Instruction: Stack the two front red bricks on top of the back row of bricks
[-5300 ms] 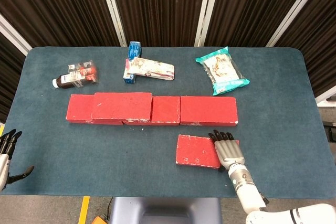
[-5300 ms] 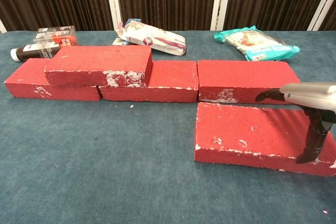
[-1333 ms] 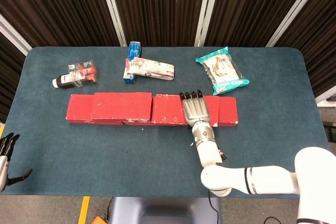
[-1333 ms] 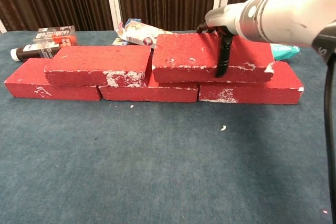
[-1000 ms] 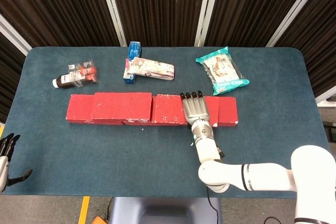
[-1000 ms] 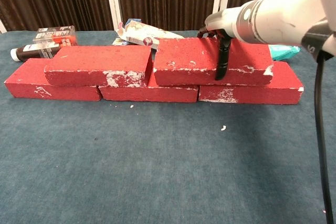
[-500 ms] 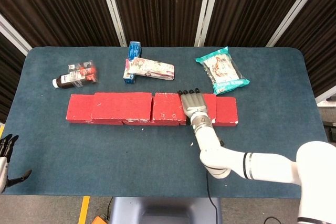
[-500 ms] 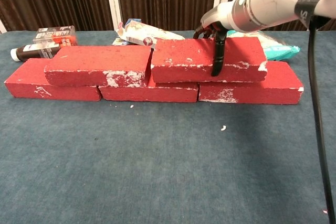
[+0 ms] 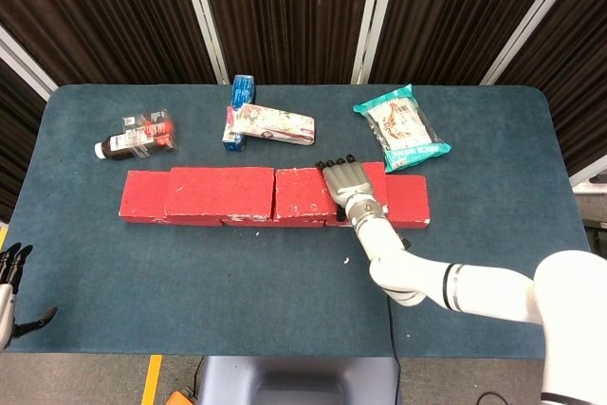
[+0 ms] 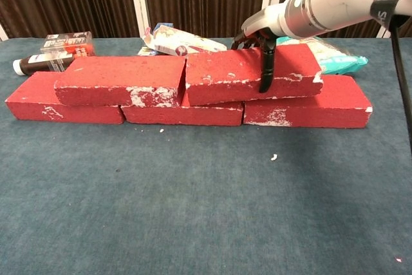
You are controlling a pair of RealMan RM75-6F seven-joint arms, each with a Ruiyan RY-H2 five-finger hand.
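Dark ribbed curtain panels with white strips back the scene; blue-grey cloth covers the table (image 9: 512,168).

Back row of bricks (image 10: 302,109): three red bricks end to end across the table's middle, nearer the left edge than the right. Two red bricks lie on top. Left top brick (image 10: 122,80) lies flat on the row's left half. Right top brick (image 10: 225,74) butts against it at the left end, and its right end sits slightly raised in the chest view.

Right hand (image 9: 353,190) grips the right top brick near its middle: palm over the top face, fingers (image 10: 248,38) curled over the far edge, thumb down the near face. Contact with the row beneath cannot be confirmed at the right end.

Left hand (image 9: 11,277) sits at the table's front left corner, off the cloth, fingers slightly apart, holding nothing.

Toward the back edge: brown bottle (image 9: 133,139) on its side at the left, white packet (image 9: 270,123) lying against a blue box (image 9: 241,97) near centre, teal snack bag (image 9: 402,128) at the right.
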